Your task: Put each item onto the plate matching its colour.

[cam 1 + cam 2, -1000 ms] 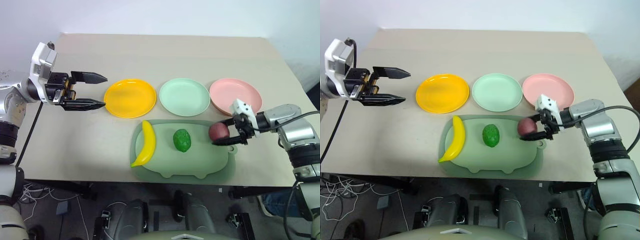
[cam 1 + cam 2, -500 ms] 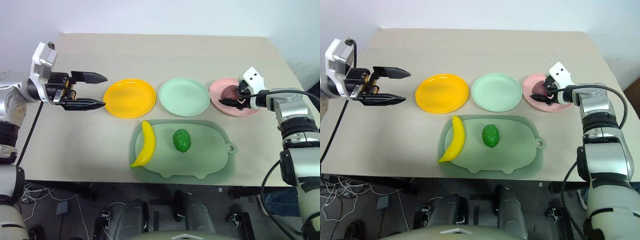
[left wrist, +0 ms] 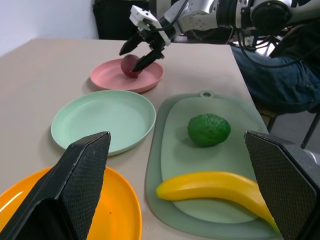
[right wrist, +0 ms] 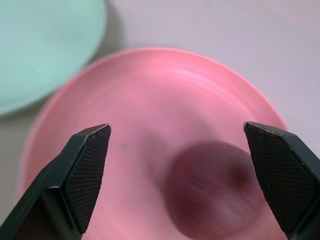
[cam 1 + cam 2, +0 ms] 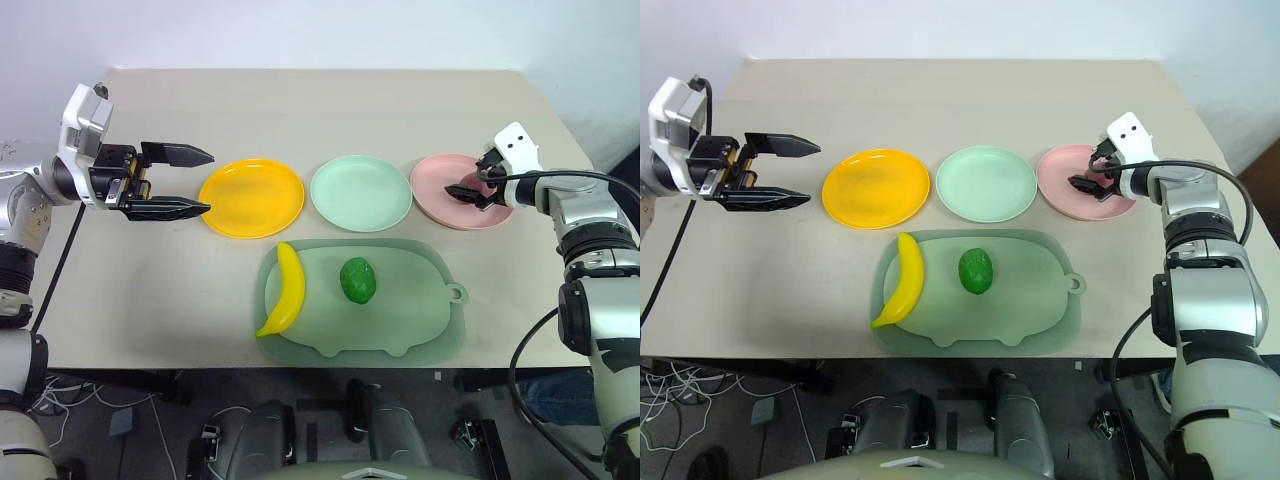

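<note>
The right gripper [image 3: 142, 48] holds its fingers spread just above the dark red fruit [image 3: 131, 65], which lies free on the pink plate [image 3: 105, 78] at the far right. The left gripper [image 5: 186, 181], also spread and empty, hangs left of the yellow plate [image 5: 251, 198]. On the pig-shaped mat [image 5: 410, 318] the banana [image 5: 284, 290] lies long axis near-to-far beside the green fruit [image 5: 357, 279], near the mint plate [image 5: 361, 193].

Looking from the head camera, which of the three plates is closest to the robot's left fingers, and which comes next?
1. Yellow plate, just beyond the left gripper, whose open fingers point toward it.
2. Green plate, in the middle of the row.
3. Pink plate, at the far end, where the right gripper hangs open over the maroon fruit.
</note>
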Available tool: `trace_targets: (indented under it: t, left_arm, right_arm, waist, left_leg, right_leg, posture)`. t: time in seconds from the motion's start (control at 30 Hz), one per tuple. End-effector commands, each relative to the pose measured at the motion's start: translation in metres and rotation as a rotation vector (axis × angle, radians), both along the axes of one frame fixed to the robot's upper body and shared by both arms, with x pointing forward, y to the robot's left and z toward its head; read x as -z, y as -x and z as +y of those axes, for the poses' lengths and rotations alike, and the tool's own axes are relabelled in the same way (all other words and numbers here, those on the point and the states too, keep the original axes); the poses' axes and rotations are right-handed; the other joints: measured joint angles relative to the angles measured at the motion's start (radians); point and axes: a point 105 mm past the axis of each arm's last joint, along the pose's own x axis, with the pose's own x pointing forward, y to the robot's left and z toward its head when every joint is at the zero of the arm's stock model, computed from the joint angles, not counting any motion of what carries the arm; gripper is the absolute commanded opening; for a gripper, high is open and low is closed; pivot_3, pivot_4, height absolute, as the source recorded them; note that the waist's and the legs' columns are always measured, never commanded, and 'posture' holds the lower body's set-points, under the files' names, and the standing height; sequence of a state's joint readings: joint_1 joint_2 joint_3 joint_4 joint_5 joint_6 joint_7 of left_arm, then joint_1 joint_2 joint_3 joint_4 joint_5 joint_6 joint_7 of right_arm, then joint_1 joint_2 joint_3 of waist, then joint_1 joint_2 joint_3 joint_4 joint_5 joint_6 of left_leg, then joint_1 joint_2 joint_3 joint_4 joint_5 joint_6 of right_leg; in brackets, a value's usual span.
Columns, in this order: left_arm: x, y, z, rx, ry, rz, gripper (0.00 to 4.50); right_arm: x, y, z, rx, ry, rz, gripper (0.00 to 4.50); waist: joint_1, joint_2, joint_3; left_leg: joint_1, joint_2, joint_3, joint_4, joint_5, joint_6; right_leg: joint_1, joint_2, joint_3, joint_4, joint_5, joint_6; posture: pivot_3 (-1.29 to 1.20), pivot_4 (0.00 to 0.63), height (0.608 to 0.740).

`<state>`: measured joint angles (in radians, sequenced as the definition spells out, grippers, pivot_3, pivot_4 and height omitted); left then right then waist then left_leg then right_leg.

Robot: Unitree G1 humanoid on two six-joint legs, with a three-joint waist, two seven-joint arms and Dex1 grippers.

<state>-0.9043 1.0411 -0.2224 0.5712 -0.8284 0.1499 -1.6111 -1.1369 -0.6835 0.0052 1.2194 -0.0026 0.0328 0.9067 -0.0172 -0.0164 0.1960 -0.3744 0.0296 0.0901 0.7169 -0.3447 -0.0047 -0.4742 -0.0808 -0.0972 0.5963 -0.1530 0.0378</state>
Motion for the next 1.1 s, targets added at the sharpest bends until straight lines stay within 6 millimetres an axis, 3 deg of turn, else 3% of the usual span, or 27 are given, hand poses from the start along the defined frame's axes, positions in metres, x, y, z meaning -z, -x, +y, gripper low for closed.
trace_targets:
  t: [0.03, 0.2, 0.4, 0.53, 0.73, 0.8, 0.93, 1.1]
  left_arm:
    - [-0.013, 0.004, 0.003, -0.002, 0.006, -0.037, 4.5]
    - [-0.013, 0.002, 0.002, -0.002, 0.005, -0.039, 4.5]
    - [-0.013, 0.001, 0.001, 0.0, 0.008, -0.038, 4.5]
    - [-0.013, 0.001, 0.002, -0.004, 0.008, -0.037, 4.5]
    - [-0.014, 0.002, 0.004, -0.009, 0.01, -0.036, 4.5]
    - [-0.014, 0.002, 0.004, -0.008, 0.011, -0.037, 4.5]
    - [-0.014, 0.003, 0.004, -0.008, 0.007, -0.037, 4.5]
    - [-0.014, 0.003, 0.004, -0.008, 0.008, -0.036, 4.5]
  right_arm:
    - [-0.059, 0.008, 0.036, -0.255, -0.197, -0.134, 4.48]
    - [-0.059, 0.052, 0.084, -0.64, -0.242, -0.066, 4.48]
    - [-0.041, 0.092, 0.125, -0.822, -0.267, 0.026, 4.48]
    - [-0.024, 0.115, 0.137, -0.896, -0.253, 0.11, 4.48]
    - [-0.001, 0.141, 0.139, -0.978, -0.194, 0.222, 4.48]
    - [0.008, 0.146, 0.137, -0.987, -0.156, 0.254, 4.48]
    - [0.022, 0.135, 0.139, -0.934, -0.083, 0.206, 4.48]
    - [0.021, 0.131, 0.149, -0.918, -0.122, 0.166, 4.48]
  waist:
    - [0.0, 0.0, 0.0]
    - [0.003, 0.0, 0.0]
    - [0.01, 0.0, 0.0]
    - [0.008, 0.0, 0.0]
    - [0.009, 0.0, 0.0]
    - [0.009, 0.0, 0.0]
    - [0.007, 0.0, 0.0]
    - [0.007, 0.0, 0.0]
  left_leg:
    - [0.0, 0.0, 0.0, 0.0, 0.0, 0.0]
    - [0.0, 0.001, -0.001, 0.0, 0.0, 0.0]
    - [0.0, 0.0, -0.001, 0.002, 0.0, 0.0]
    - [0.0, 0.0, -0.002, 0.002, 0.0, 0.0]
    - [0.0, 0.0, -0.002, 0.002, 0.0, 0.0]
    - [0.0, 0.0, -0.002, 0.002, 0.0, 0.0]
    - [0.0, 0.0, -0.001, 0.002, 0.0, 0.001]
    - [0.0, 0.0, -0.001, 0.002, 0.0, 0.0]
  right_leg:
    - [0.0, 0.0, 0.0, 0.0, 0.0, 0.0]
    - [0.0, 0.0, 0.0, 0.001, 0.0, 0.0]
    - [0.001, -0.001, -0.001, 0.001, 0.0, 0.0]
    - [0.001, 0.0, -0.001, 0.001, 0.0, 0.0]
    - [0.001, 0.0, -0.001, 0.001, 0.0, 0.0]
    - [0.001, 0.0, -0.001, 0.001, 0.0, 0.0]
    - [0.001, 0.0, -0.001, 0.001, 0.0, 0.0]
    - [0.001, 0.0, -0.001, 0.001, 0.0, 0.0]
  posture:
    - [0.0, 0.15, 0.74]
    - [0.0, 0.15, 0.74]
    - [0.0, 0.15, 0.74]
    - [0.0, 0.15, 0.74]
    - [0.0, 0.15, 0.74]
    - [0.0, 0.15, 0.74]
    - [0.0, 0.15, 0.74]
    - [0.0, 0.15, 0.74]
